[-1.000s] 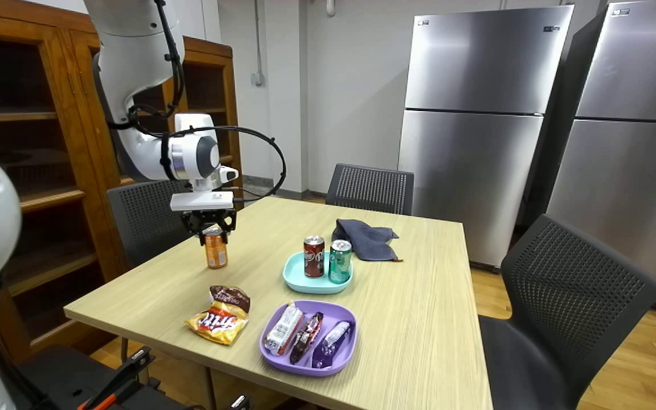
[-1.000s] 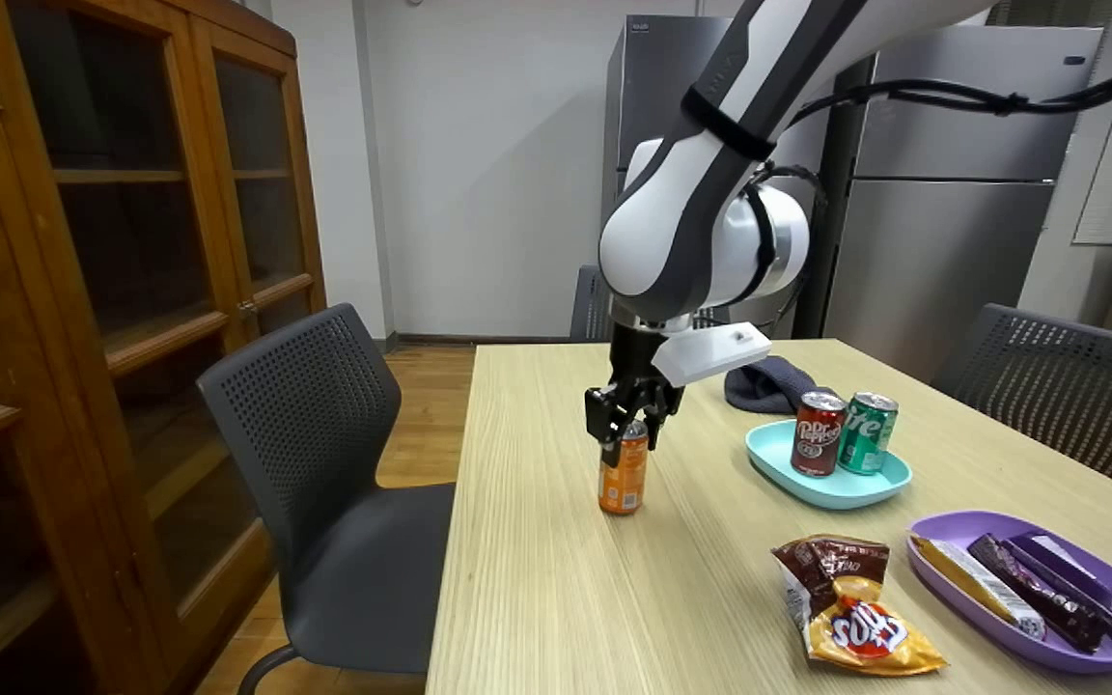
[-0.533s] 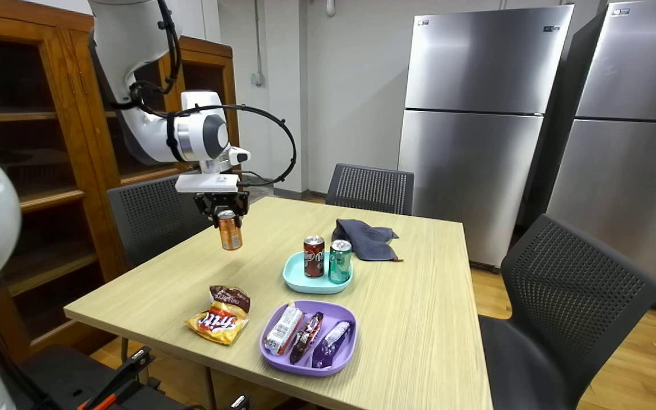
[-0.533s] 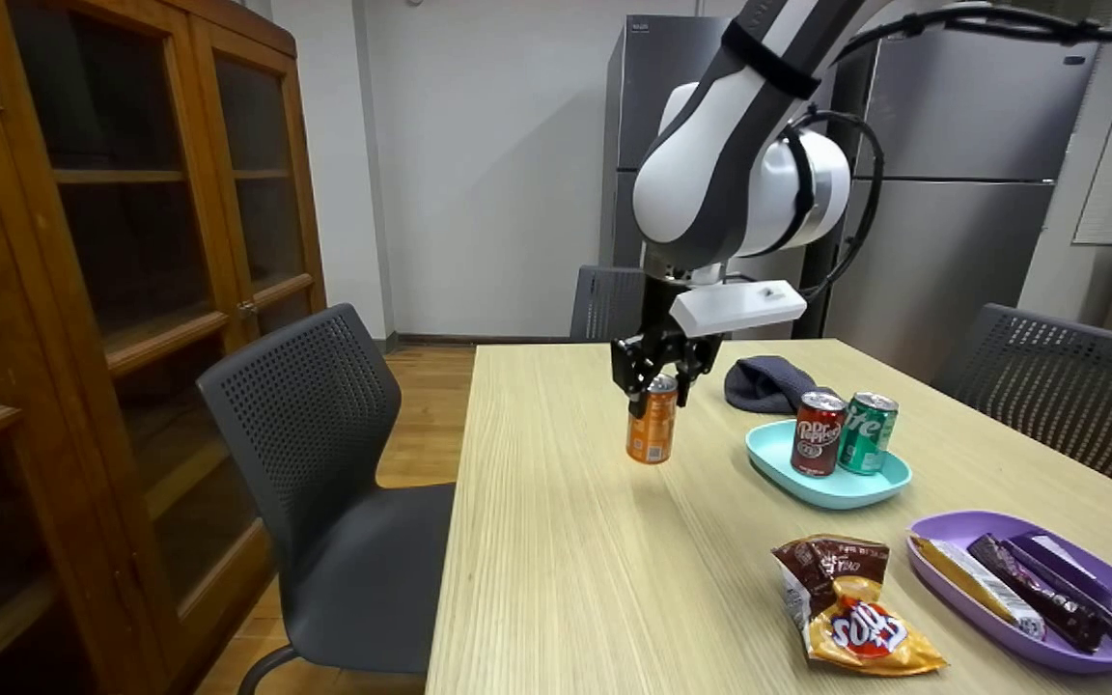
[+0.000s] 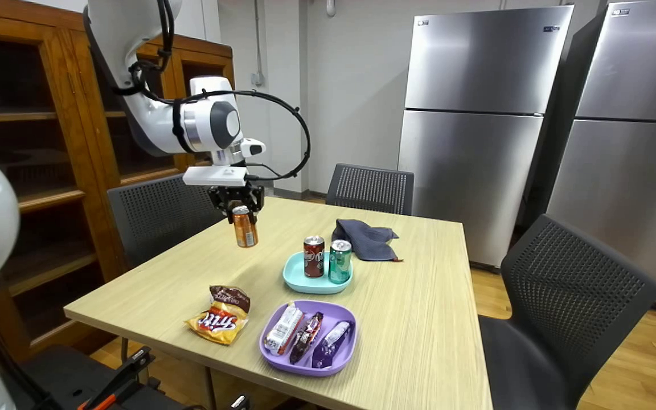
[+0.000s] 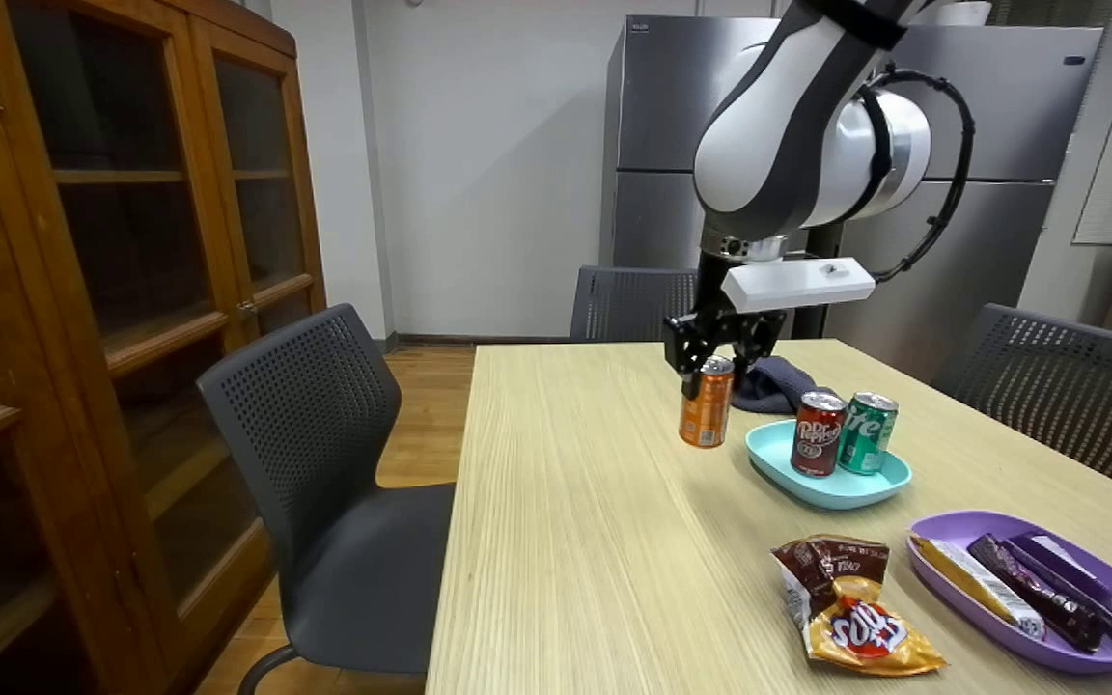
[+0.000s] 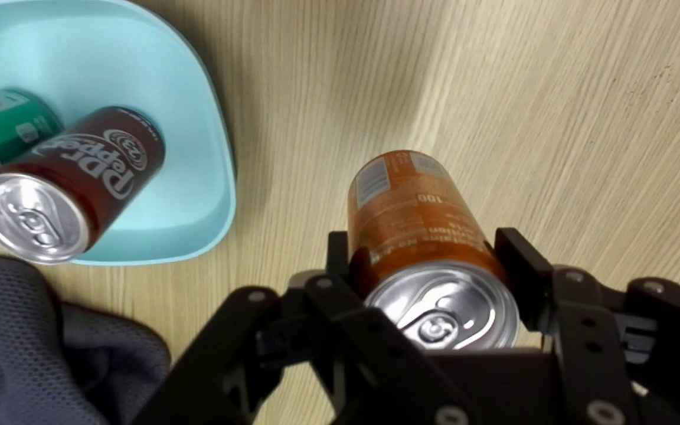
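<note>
My gripper is shut on an orange can and holds it above the table, a little tilted. The gripper [image 5: 242, 218] and the can [image 5: 246, 232] show in both exterior views, the can here [image 6: 707, 413]. In the wrist view the can [image 7: 417, 212] sits between the two black fingers [image 7: 338, 254], its silver lid towards the camera. A teal tray [image 7: 201, 159] lies beside the held can. On it stand a dark red can [image 6: 818, 439] and a green can [image 6: 867, 436], both upright. The green can is partly cut off in the wrist view.
A purple tray [image 5: 311, 369] with three wrapped snacks lies near the table's front edge. A brown and yellow snack bag [image 5: 221, 322] lies to its left. A dark cloth [image 5: 365, 239] lies behind the teal tray. Chairs [image 5: 561, 285] stand around the table.
The orange can has been lifted off the table in my gripper. Gripper and can have moved up and then rightwards towards the teal tray in both exterior views. The other things have not moved.
</note>
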`<move>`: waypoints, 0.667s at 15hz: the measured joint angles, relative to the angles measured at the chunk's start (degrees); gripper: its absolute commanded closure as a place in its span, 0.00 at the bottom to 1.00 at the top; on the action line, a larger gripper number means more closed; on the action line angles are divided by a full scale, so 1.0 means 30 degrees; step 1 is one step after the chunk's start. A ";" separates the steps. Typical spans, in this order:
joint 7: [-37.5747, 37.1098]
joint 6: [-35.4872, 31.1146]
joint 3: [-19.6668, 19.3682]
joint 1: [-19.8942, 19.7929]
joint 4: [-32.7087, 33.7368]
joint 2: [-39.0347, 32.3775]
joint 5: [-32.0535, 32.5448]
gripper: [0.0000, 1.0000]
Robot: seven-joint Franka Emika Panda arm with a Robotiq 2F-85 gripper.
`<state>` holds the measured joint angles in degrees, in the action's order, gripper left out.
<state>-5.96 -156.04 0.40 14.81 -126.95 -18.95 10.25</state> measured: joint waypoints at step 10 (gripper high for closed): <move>-0.0084 -0.0001 -0.0189 -0.1278 -0.2669 0.1994 0.0000 0.62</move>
<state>-6.21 -156.05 -0.17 10.97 -134.95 -12.97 10.25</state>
